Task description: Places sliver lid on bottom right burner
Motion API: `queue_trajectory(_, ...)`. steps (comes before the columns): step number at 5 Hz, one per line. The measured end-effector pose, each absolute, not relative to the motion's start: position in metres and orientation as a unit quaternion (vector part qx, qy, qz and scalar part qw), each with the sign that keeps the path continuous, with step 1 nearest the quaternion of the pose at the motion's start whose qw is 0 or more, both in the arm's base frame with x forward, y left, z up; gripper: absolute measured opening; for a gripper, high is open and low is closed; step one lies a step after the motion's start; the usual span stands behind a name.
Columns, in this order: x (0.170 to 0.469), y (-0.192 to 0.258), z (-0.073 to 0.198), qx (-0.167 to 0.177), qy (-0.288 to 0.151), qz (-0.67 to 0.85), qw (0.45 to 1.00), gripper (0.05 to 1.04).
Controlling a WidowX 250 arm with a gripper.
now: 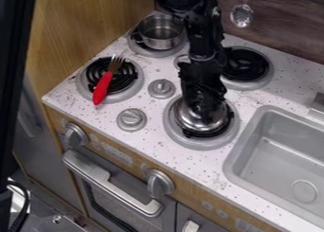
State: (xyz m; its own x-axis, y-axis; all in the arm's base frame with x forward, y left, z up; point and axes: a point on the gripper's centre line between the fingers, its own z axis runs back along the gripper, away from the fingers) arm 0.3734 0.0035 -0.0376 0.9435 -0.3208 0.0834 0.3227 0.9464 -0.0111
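The black gripper (203,108) hangs straight down over the bottom right burner (201,143), its lower end at the top of the silver lid (190,120). The lid's shiny dome rests on or just above the black coil of that burner, and I cannot tell which. The gripper covers the lid's knob and much of its upper part, so how the gripper stands there is hidden.
A silver pot (159,33) stands on the top left burner. A fork with a red handle (103,87) lies across the bottom left burner. The top right burner (246,65) is behind the arm, and a grey sink (278,153) is at the right.
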Motion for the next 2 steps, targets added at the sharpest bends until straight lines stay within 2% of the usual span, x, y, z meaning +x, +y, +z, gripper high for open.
queue_trajectory(1,0.386,-0.012,0.001,0.013,-0.085,-0.194,0.977,1.004)
queue_trajectory(2,0.387,-0.020,0.038,0.033,-0.135,-0.185,0.973,1.000)
